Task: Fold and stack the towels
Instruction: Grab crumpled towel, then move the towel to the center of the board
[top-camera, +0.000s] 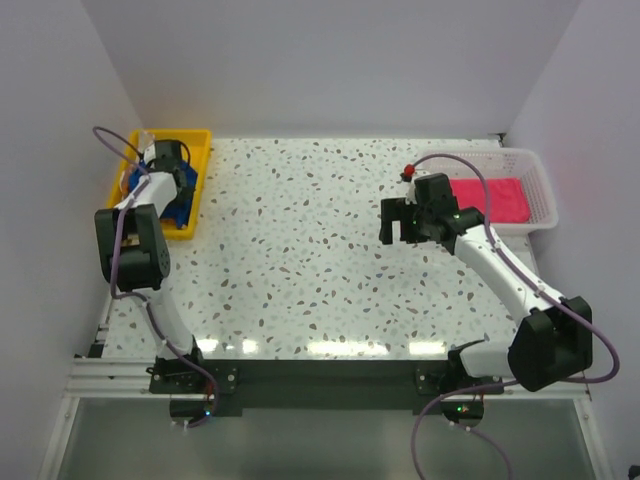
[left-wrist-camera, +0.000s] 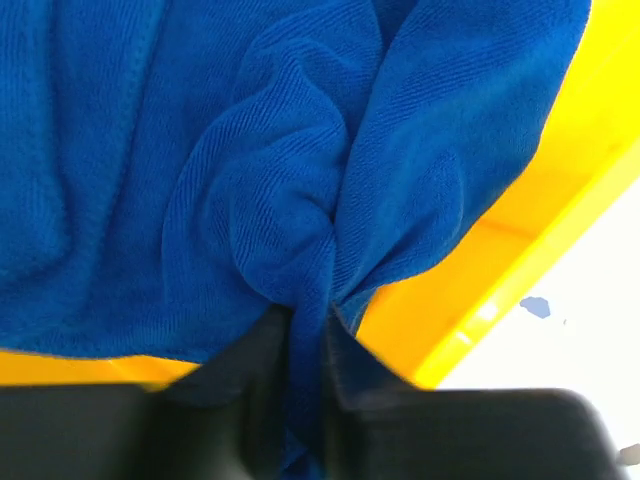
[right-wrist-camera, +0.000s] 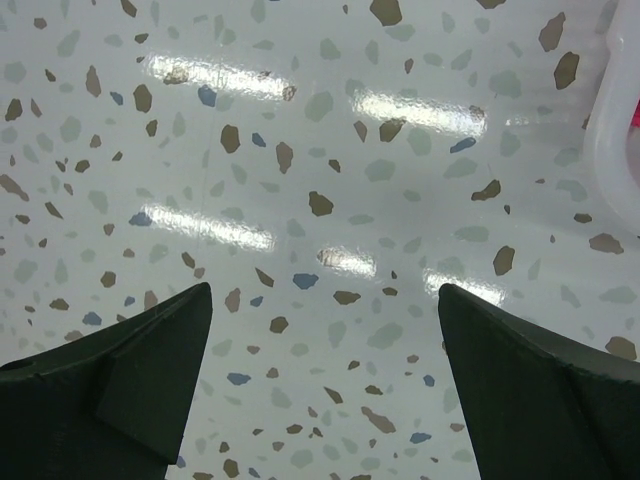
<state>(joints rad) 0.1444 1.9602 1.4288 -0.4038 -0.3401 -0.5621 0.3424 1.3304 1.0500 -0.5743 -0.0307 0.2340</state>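
A royal blue towel (left-wrist-camera: 250, 150) lies crumpled in the yellow tray (left-wrist-camera: 500, 270). My left gripper (left-wrist-camera: 308, 330) is shut on a pinched fold of the blue towel, its dark fingers (left-wrist-camera: 350, 370) on either side of the cloth. From above, that gripper (top-camera: 172, 180) sits over the tray (top-camera: 200, 140) at the table's far left, and blue cloth (top-camera: 180, 208) shows beneath it. A folded hot pink towel (top-camera: 490, 198) lies in the white mesh basket (top-camera: 535, 175) at the far right. My right gripper (top-camera: 403, 222) hangs open over bare table left of the basket, nothing between its fingers (right-wrist-camera: 150, 380).
The terrazzo table (top-camera: 300, 250) stretches between tray and basket. The small red thing by the basket's left end is part of my right arm. The basket's rim (right-wrist-camera: 615, 150) shows at the right edge of the right wrist view. Walls close in on three sides.
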